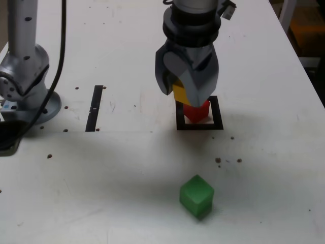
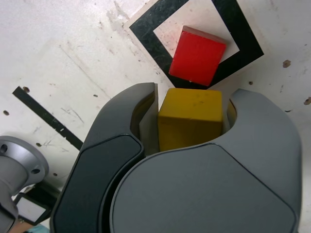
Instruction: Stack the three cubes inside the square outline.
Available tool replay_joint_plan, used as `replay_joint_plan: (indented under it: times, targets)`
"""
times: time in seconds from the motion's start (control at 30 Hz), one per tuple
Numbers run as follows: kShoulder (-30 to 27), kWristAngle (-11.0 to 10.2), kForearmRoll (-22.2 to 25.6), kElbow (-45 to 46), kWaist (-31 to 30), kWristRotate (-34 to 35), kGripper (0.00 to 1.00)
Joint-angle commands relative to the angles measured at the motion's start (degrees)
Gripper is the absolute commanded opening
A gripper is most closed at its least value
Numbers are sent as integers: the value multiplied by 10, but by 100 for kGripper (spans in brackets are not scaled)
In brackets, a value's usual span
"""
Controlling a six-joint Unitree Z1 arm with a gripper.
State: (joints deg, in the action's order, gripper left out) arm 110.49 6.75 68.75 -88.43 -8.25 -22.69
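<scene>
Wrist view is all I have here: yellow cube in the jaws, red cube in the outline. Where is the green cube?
Observer: The green cube sits on the table, nearer the exterior camera than the outline.
Operator: Anything touching it?
Observer: No, it stands alone, apart from the red cube.
Operator: Is the yellow cube resting on the red one?
Observer: The yellow cube, held in the gripper, sits just above the red cube; I cannot tell whether they touch.

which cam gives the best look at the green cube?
The exterior view. The green cube sits in full sight on the table, near the front, well apart from the square outline. The wrist view does not show it at all.
</scene>
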Motion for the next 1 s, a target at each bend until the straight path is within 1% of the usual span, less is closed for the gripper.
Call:
replay_joint_plan:
  times: [0.0, 0.3, 0.5, 0.8, 0.97]
  targets:
    - [9, 0, 3, -11, 1, -2, 16]
    - [29, -1, 11, -18, 19, -11, 17]
    - [45, -1, 6, -21, 24, -17, 17]
    - [52, -3, 2, -24, 30, -20, 17]
    - [54, -6, 1, -23, 34, -21, 22]
